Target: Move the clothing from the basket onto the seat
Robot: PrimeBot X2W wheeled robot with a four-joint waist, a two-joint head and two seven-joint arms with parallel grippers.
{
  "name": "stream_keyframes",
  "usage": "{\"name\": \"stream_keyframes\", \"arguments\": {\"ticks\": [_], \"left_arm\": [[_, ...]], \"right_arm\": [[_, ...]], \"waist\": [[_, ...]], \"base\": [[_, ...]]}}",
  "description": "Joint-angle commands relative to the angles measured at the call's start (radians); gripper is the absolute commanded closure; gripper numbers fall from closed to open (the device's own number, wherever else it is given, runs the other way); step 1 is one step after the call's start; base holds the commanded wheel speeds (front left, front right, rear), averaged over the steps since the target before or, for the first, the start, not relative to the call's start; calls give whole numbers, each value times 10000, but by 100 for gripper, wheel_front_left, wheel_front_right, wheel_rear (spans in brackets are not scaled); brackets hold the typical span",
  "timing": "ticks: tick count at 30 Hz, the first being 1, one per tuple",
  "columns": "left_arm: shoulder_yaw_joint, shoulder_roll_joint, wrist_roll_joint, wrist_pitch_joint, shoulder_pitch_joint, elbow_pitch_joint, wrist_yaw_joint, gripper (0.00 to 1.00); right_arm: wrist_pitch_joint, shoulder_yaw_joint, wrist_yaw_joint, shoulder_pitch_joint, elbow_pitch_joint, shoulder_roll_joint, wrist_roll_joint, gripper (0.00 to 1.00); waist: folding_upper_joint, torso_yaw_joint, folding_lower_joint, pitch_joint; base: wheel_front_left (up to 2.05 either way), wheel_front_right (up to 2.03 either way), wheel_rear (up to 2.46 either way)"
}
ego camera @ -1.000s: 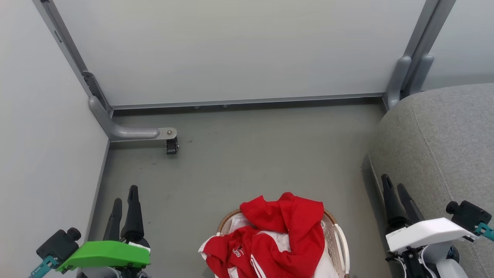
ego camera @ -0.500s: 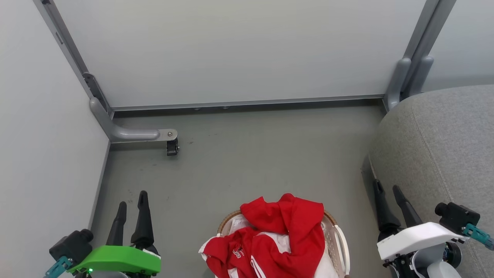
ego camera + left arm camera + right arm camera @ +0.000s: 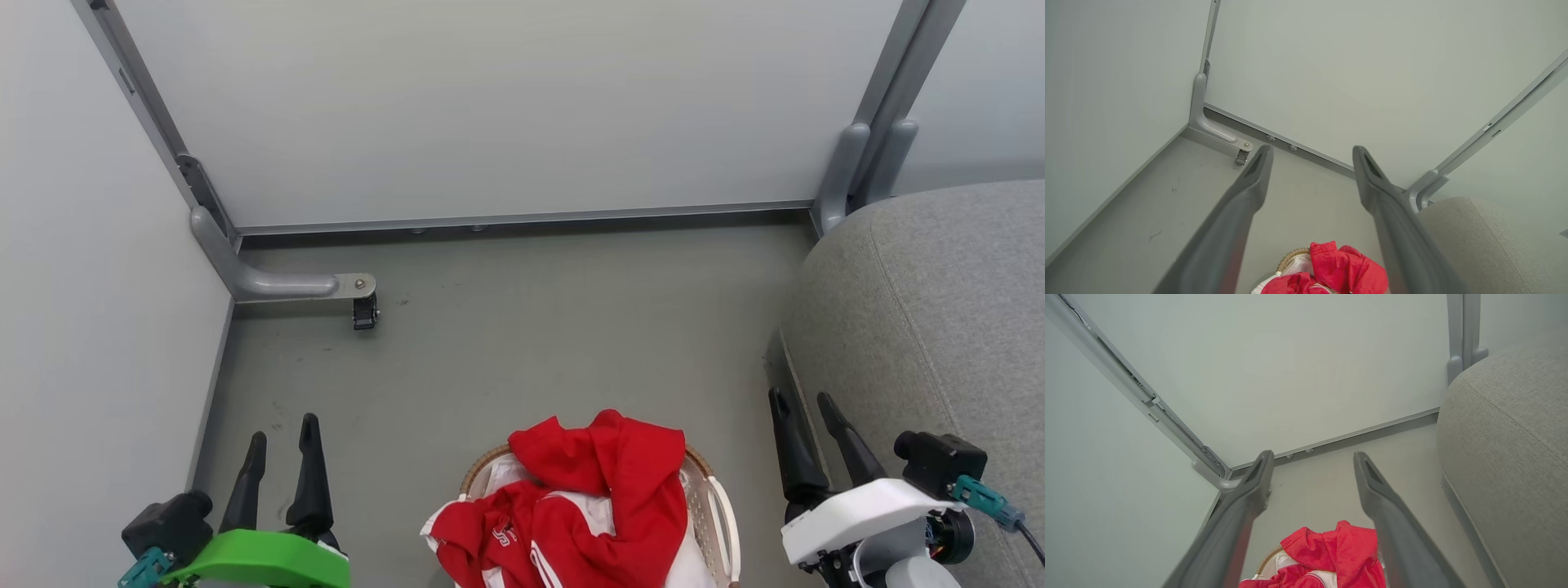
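The soft red clothing with white trim (image 3: 604,482) lies in a heap in the oval off-white plastic basket with the brown woven rim (image 3: 480,465). The basket sits on the grey floor (image 3: 506,351), near and in the middle. The big grey cloth seat (image 3: 939,310) is on the right, close to the basket. Nothing red is on it yet.

The left jaws are wide open and hold nothing. They hang over the floor to the left of the basket. The right jaws are wide open and empty too, to the right of the basket by the edge of the seat.

The clothing looks light and floppy. It will likely sag and hang down when picked up, and it will not break. A good place to pinch looks like the high fold at the far top of the heap, where the cloth is bunched up thick.

A second ago the left jaws were more to the left and the right jaws more to the right. Both have come in toward the basket. The clothing and basket have not moved.
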Motion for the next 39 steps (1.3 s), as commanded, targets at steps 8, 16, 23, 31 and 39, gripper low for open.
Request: {"name": "stream_keyframes", "arguments": {"ticks": [8,16,23,31,39], "left_arm": [[-121,92,909,-226,148,54,78,0],[-214,96,1473,-408,178,179,83,0],[-301,99,1935,-538,259,281,100,0],[-354,102,2388,-675,327,494,123,0],[-416,103,2811,-812,342,635,136,0]], "right_arm": [[-239,62,4,69,75,-70,-895,0],[-411,126,4,99,181,-76,-1589,0],[-549,180,3,123,218,-83,-2129,0],[-686,225,3,135,214,-90,-2699,0],[-822,285,2,142,224,-96,-3202,0]], "waist": [[59,2,0,-4],[64,16,0,-12],[69,23,0,-21],[74,31,0,-10],[79,45,0,-8]], "base": [[0,0,0],[0,0,0],[0,0,0],[0,0,0],[0,0,0]]}}
